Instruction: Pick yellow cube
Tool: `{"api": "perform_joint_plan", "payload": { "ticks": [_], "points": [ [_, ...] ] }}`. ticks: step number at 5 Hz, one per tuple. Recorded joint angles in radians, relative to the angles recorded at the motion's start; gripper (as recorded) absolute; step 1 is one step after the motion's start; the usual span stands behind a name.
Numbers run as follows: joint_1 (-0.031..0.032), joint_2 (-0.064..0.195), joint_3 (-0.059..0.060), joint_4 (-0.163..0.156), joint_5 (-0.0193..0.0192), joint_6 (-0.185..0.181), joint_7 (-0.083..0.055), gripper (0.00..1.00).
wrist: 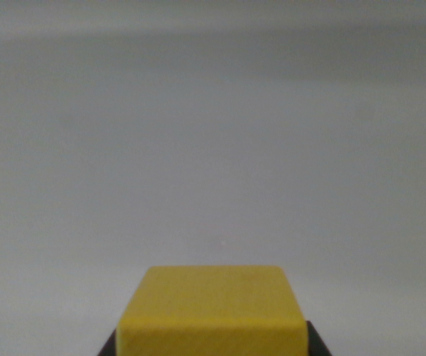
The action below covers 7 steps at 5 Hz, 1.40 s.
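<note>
- Wrist view only. Yellow cube [211, 311] sits at the bottom centre of the frame, top face and front face both showing, lower part cut off by the frame edge.
- Dark fingers [313, 343] show as two small black wedges, one hard against each lower corner of the cube, at the wrist view's left and the wrist view's right. Only these slivers are visible; the tips are out of frame.
- Finger state: set about as wide as the cube, one on either flank, no gap seen between either wedge and the yellow sides. They are pressing on the cube, holding it.
- Plain pale grey surface [213, 148] fills the rest of the picture, soft and out of focus. No other objects in sight.
- The cube hangs well clear of the surface.
- Step in hand, as a judgement: the carry, cube bracketed and centred between the fingers, already secured and lifted.
- Next move calls for: carrying the cube on, grip kept closed, keeping the cube square so it does not pivot or slide out.
- Risk, judged: smooth cube faces, possible slip if grip is light.
</note>
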Motion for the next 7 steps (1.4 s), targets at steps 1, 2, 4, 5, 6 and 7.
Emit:
{"api": "perform_joint_plan", "payload": {
  "ticks": [1,2,4,5,6,7],
  "points": [
    [0.0002,-0.014,0.0,0.028,-0.0014,0.042,0.002,1.0],
    [0.0002,-0.014,0.0,0.028,-0.0014,0.042,0.002,1.0],
    [0.0003,-0.028,-0.001,0.054,-0.0027,0.082,0.003,1.0],
    [0.0005,-0.04,-0.001,0.078,-0.0039,0.117,0.005,1.0],
    [0.0005,-0.04,-0.001,0.078,-0.0039,0.117,0.005,1.0],
    [0.0006,-0.052,-0.002,0.101,-0.0051,0.153,0.006,1.0]
  ]
}}
